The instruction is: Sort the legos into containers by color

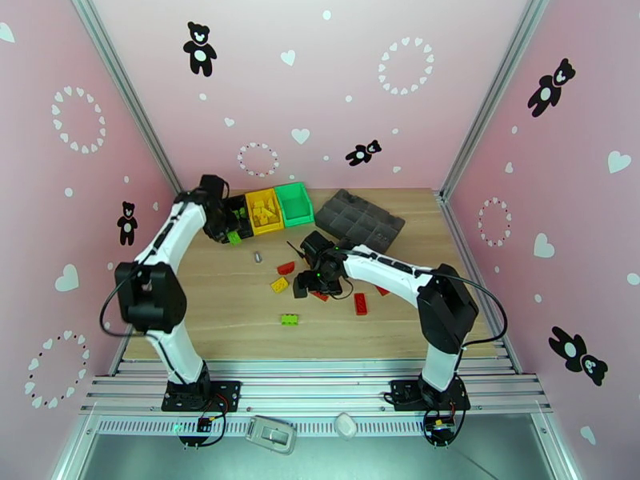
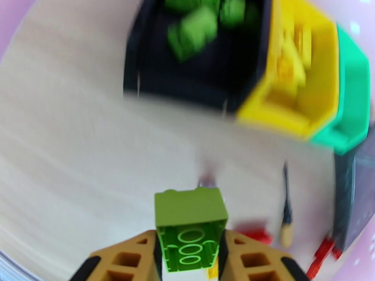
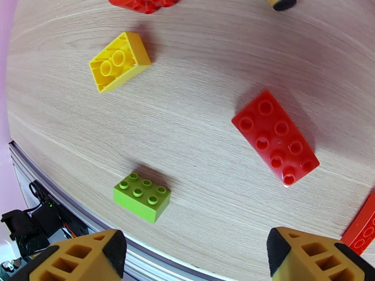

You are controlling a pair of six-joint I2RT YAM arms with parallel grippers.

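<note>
From above. Pinched in the left gripper [image 1: 226,232]: held brick [image 1: 234,238], lime green, left of centre, at the near corner of the black bin [image 1: 240,208]. Right of that, in one row: yellow bin [image 1: 265,211], then green bin [image 1: 294,203]. At mid-frame, right gripper [image 1: 304,283], low over the loose pieces: yellow brick [image 1: 279,284] just to its left, loose green brick [image 1: 290,319] below, red brick [image 1: 361,303] to its right.

Left wrist. Bottom centre: held brick [image 2: 191,216] clamped between the fingers [image 2: 126,258], hollow underside to the lens. Across the top, blurred: black bin [image 2: 187,90] with green bricks inside, yellow bin [image 2: 286,120] with yellow ones, green bin [image 2: 349,132] at the right edge. Not yet over any bin, by the look of it.

Right wrist. Fingers [image 3: 93,254] spread wide at the bottom corners, nothing between them. Loose green brick [image 3: 142,196] lower left, red brick [image 3: 275,136] right of centre, yellow brick [image 3: 119,62] upper left, all well apart.

For a clean drop: lift clear of the black bin's near wall first, to avoid nudging the row. Aim for the black bin rather than the green one, since the greens sit there. Centre over the opening and go low before letting go, so as not to bounce the piece out or into the yellow bin.
</note>
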